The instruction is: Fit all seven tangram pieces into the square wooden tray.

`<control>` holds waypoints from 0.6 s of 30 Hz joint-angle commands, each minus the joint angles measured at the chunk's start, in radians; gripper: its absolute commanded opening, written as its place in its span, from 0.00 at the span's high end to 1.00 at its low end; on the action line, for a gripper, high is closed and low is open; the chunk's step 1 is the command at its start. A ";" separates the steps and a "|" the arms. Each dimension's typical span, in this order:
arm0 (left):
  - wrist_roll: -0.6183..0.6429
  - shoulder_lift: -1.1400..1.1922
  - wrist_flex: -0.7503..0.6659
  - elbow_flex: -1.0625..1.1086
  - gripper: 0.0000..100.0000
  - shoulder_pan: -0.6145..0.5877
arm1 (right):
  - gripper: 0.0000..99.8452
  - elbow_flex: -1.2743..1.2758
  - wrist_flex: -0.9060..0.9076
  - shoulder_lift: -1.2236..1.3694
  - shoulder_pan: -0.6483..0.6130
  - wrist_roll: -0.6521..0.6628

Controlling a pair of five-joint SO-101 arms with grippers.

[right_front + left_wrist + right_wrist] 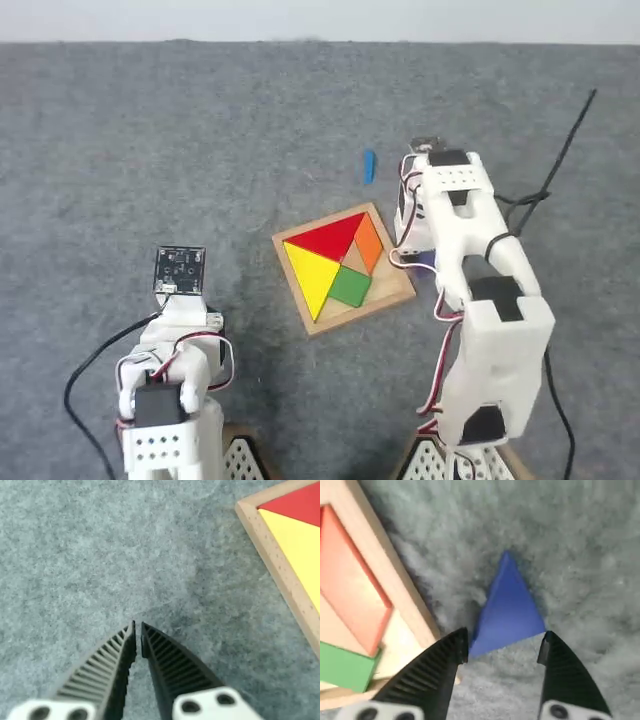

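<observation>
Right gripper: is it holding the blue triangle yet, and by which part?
Nothing held yet. The right gripper is open, straddling the blue triangle's wide end as it lies on the mat.

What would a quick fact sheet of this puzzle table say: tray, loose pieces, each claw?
Tray: square wooden tray, partly filled, on grey carpet
Inside: red triangle, yellow triangle, green square, orange parallelogram
Loose: blue triangle beside the tray; another blue piece farther off
Right gripper: open, fingertips flanking the blue triangle
Left gripper: shut, above bare carpet near the tray
</observation>
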 commanded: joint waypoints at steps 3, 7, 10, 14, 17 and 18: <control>0.017 -0.018 0.003 -0.013 0.98 -0.002 | 0.77 -0.029 -0.024 0.022 0.013 0.040; 0.017 -0.018 0.003 -0.013 0.98 -0.002 | 0.77 -0.029 -0.056 0.064 0.015 0.054; 0.017 -0.018 0.003 -0.013 0.98 -0.002 | 0.77 -0.043 -0.059 0.065 0.028 0.054; 0.017 -0.018 0.003 -0.013 0.98 -0.002 | 0.77 -0.060 -0.061 0.044 0.073 0.064; 0.017 -0.018 0.003 -0.013 0.98 -0.002 | 0.77 -0.080 -0.061 0.045 0.074 0.155; 0.017 -0.018 0.003 -0.013 0.98 -0.002 | 0.77 -0.080 -0.062 0.045 0.073 0.167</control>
